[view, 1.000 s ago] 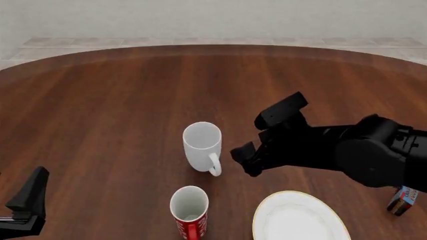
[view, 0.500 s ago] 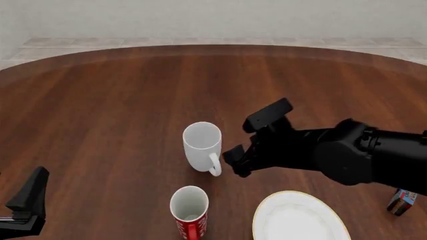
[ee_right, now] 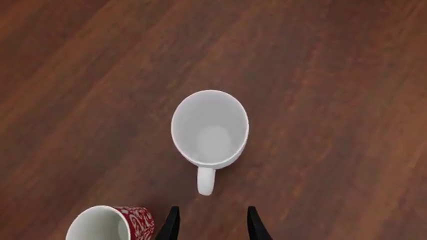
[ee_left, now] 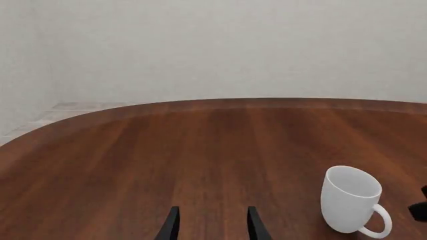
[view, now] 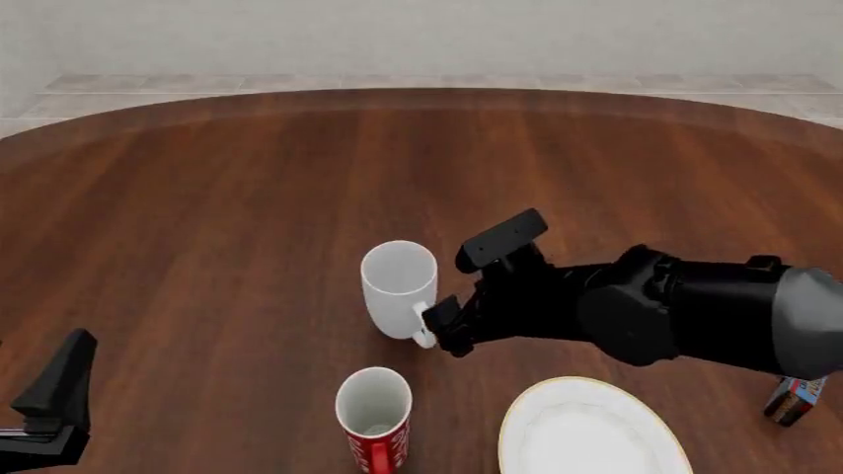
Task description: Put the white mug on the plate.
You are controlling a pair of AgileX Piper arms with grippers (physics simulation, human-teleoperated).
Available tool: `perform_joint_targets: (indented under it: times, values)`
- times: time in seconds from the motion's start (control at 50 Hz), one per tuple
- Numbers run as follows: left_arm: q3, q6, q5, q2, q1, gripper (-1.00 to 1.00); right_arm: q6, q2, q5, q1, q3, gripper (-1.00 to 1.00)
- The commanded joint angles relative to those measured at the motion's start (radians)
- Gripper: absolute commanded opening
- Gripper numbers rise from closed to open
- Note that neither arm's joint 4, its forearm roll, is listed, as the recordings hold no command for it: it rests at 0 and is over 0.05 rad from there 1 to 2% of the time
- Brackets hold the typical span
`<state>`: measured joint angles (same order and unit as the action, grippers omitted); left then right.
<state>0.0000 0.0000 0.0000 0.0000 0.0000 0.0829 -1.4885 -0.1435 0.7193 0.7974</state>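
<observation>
White mug [view: 398, 286]: plain white throughout, handle included. Second mug [view: 374, 415]: red outside with a white scrolling pattern, white inside. Plate [view: 593, 433]: white with a thin gold-tan rim. Worktop [view: 237, 197]: dark reddish-brown wood grain. Both pincers, right [view: 469, 286] and left [view: 53, 400], are matt black. Small box [view: 793, 397] at the right edge: blue, red and white.

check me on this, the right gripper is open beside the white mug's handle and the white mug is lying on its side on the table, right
Not quite. The white mug stands upright on the table, mouth up, as the front view shows. The rest holds: the right gripper is open beside the mug's handle.
</observation>
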Motion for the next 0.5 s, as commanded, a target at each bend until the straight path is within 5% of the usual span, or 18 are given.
perform_joint_targets:
  times: [0.02,0.5]
  values:
    - [0.0,0.0,0.0,0.0,0.0,1.0,0.008,-0.056,0.027,0.007,0.013,1.0]
    - [0.0,0.0,0.0,0.0,0.0,1.0,0.011,-0.125,0.075,-0.001,0.015,1.0]
